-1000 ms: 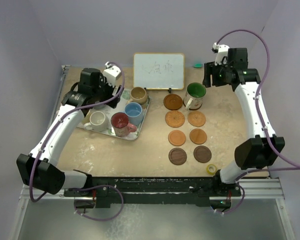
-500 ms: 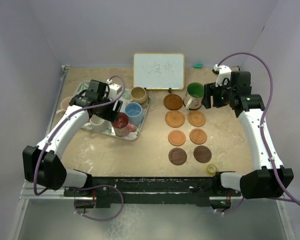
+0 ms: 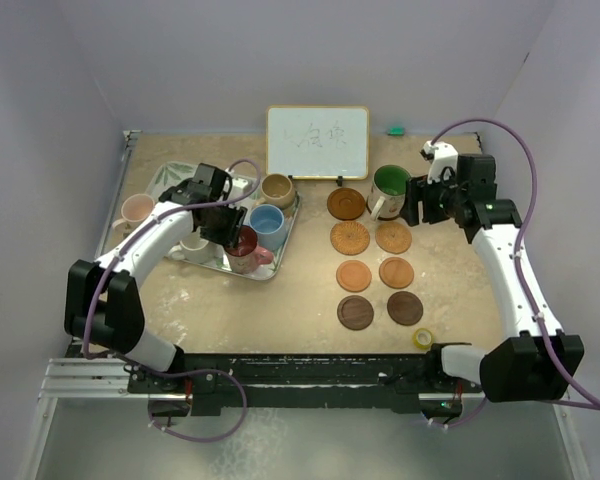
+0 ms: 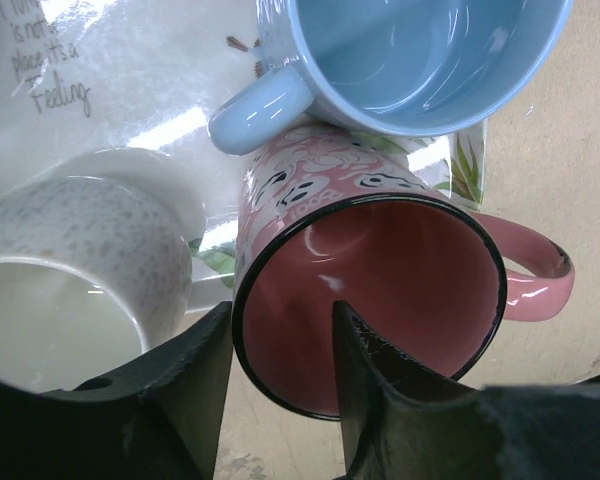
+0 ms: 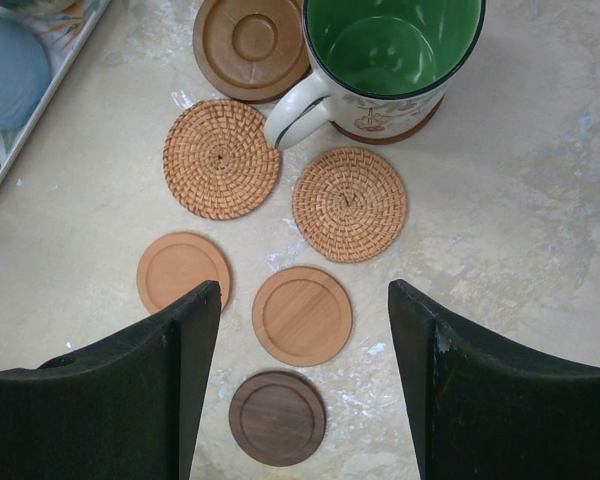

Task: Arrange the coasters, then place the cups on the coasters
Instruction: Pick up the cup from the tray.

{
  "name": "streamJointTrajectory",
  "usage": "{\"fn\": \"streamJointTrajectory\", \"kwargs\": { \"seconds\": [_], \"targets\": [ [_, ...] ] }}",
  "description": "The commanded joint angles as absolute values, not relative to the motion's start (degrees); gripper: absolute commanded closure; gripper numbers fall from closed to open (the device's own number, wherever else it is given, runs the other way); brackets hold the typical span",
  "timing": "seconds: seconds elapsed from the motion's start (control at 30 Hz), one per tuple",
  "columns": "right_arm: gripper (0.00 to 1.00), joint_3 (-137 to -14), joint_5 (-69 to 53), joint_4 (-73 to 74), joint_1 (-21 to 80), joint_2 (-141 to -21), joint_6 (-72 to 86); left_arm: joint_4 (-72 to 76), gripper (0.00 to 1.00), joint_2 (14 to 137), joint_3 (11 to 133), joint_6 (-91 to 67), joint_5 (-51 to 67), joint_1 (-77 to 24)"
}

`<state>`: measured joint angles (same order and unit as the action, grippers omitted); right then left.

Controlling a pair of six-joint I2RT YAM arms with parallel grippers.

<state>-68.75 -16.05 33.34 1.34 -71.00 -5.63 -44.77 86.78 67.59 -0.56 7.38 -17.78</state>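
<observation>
The left gripper (image 4: 280,312) has come to the pink glazed mug with a black rim (image 4: 380,290). One finger is inside the bowl and one outside the wall, and the two are apart, not pinching from what I can see. The mug stands at the leaf-patterned tray's (image 4: 120,110) five-o'clock corner. A pale blue mug (image 4: 420,50) presses against it at twelve o'clock and a speckled white mug (image 4: 80,250) crowds it at nine.

A grip on one slick wall could let the mug tip or swing as it lifts. It could then knock the blue one, which is touching it already.

The right gripper (image 5: 302,295) hovers spread wide with nothing in it, above the round coasters laid in two columns. At its twelve o'clock the green-lined floral mug (image 5: 395,40) sits on a dark wooden coaster (image 5: 385,132). The other seven coasters are bare.

The tray print reads "place, it's a Feeling". The whiteboard (image 3: 317,141) carries faint marker strokes I can't make out.
</observation>
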Motion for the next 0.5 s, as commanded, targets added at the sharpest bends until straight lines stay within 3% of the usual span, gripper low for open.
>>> {"fn": "streamJointTrajectory", "kwargs": {
  "seconds": [0.0, 0.47],
  "targets": [
    [0.30, -68.19, -18.11, 30.29, 0.34, -68.10, -6.37, -42.86, 0.63, 87.78, 67.84, -1.61, 8.90, -18.46],
    [0.30, -66.66, -21.01, 29.47, -0.88, -66.83, -6.42, -42.00, 0.87, 89.65, 68.53, 3.45, 7.73, -19.25]
  ]
}}
